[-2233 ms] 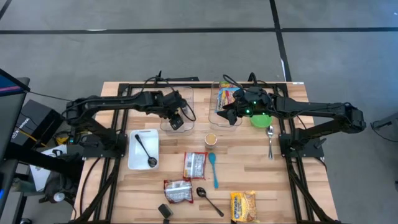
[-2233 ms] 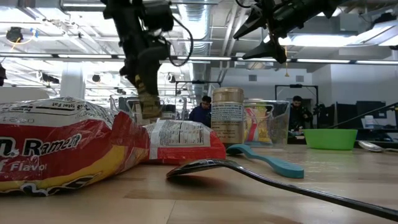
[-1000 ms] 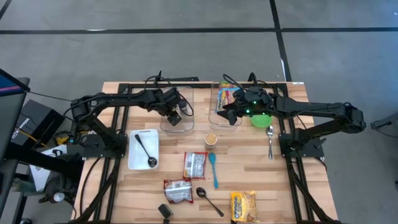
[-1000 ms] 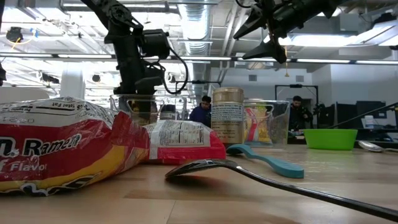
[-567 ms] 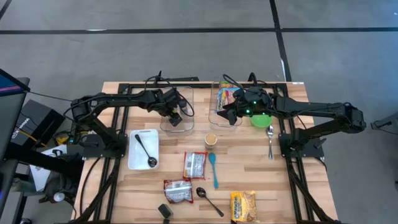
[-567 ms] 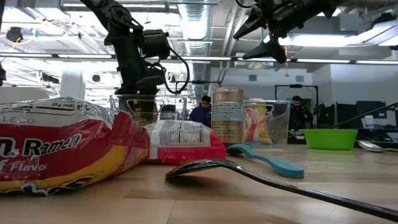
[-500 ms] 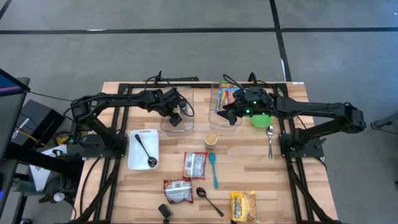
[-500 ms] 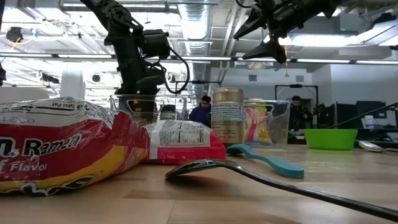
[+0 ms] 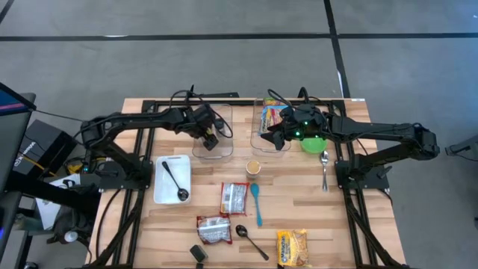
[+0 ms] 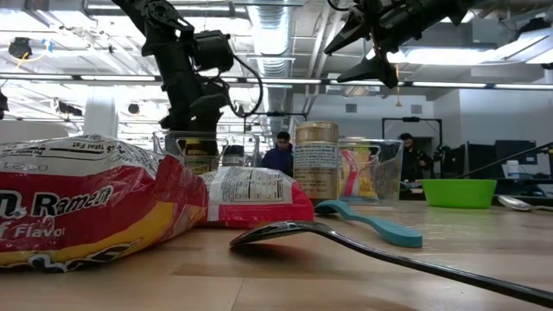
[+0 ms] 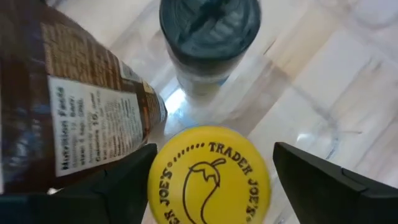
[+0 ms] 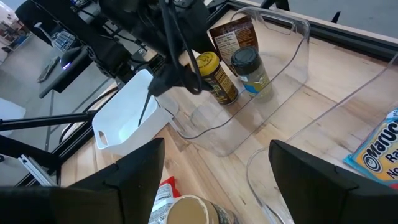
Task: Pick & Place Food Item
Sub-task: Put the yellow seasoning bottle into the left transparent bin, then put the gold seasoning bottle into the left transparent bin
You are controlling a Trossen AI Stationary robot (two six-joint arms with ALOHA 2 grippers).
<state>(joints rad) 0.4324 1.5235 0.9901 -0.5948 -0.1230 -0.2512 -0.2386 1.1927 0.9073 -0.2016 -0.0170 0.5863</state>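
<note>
Spice jar (image 11: 209,176) with a yellow "Trader Joe's" lid bearing a chilli outline; brown contents and a label down its side, seen in the right wrist view (image 12: 214,78). Standing upright inside the clear bin (image 9: 212,128), touching a brown packet (image 11: 68,99) printed with a nutrition panel, just beside a dark-lidded jar (image 11: 209,38) in the same bin.

Left gripper (image 11: 209,180) directly above the yellow lid, fingers (image 11: 106,193) spread wide to either side of it, clear of the jar, nothing clasped. Seen from overhead, hanging over the clear bin (image 9: 208,137).

Right gripper (image 9: 278,136) raised above the second clear bin (image 9: 263,138) to the right of the first, fingers (image 12: 134,171) parted wide and empty; a noodle packet (image 9: 272,116) lying in that bin.
</note>
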